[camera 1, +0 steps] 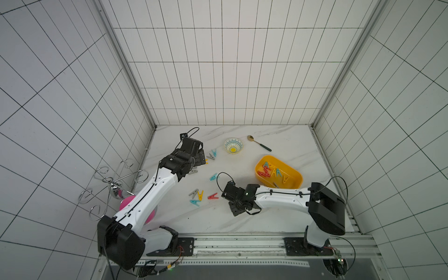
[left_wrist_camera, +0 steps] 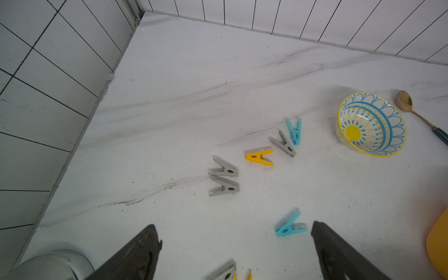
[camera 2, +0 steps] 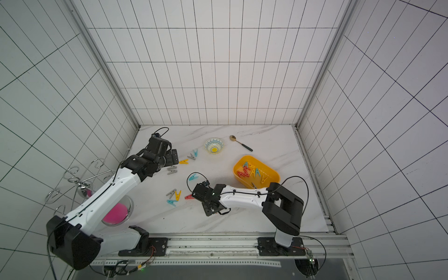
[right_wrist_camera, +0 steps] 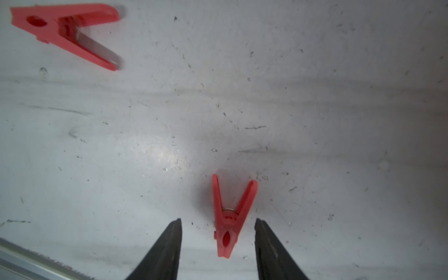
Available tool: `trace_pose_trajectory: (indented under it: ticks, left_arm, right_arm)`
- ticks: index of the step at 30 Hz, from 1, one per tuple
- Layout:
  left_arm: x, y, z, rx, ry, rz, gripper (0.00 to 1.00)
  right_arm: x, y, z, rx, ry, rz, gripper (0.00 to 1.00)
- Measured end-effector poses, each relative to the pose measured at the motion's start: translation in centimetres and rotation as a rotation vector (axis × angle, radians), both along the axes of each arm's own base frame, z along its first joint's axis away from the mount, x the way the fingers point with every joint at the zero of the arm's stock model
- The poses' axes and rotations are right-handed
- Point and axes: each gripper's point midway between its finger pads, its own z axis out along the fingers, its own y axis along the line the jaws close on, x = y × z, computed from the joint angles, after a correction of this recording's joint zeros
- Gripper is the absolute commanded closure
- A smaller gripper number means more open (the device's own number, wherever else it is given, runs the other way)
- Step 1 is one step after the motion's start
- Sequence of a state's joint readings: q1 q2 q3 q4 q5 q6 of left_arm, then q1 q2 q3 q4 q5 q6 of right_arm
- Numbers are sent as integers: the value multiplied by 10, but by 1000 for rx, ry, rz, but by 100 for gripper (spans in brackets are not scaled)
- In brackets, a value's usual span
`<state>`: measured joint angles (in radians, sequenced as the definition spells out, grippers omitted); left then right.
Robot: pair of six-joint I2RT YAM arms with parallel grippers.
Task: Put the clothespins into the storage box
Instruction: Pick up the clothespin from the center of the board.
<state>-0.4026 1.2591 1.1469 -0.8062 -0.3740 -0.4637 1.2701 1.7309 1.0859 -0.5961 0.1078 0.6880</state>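
While the right fingers stand half-spread just above the tabletop, a red clothespin lies flat between them, touching neither. Its long axis runs along the fingers, with the closed nose toward the wrist and the splayed legs pointing away. A plain closing should therefore, I judge, pinch it across the nose and spring without any turn of the wrist. It is matte red plastic, with an oval hole through the nose and a metal spring ring at the fork.

In both top views this clothespin is hidden under the right arm. A second red clothespin lies at 9 o'clock from that wrist. The storage box, already holding several clothespins, sits near at 2 o'clock. The left fingers are spread wide and empty, well apart at 11 o'clock, so the right arm is the nearer.
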Motion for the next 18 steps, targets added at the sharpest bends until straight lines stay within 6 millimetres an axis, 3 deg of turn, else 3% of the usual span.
trace_pose_trajectory:
  ticks: [9,18]
  left_arm:
    - [0,1,1,-1,-2,4,1]
    - [0,1,1,-1,-2,4,1]
  right_arm:
    - [-4,-4,-13,-4,27,-35,58]
    - [-1,-5,-18,19,34,-67,72]
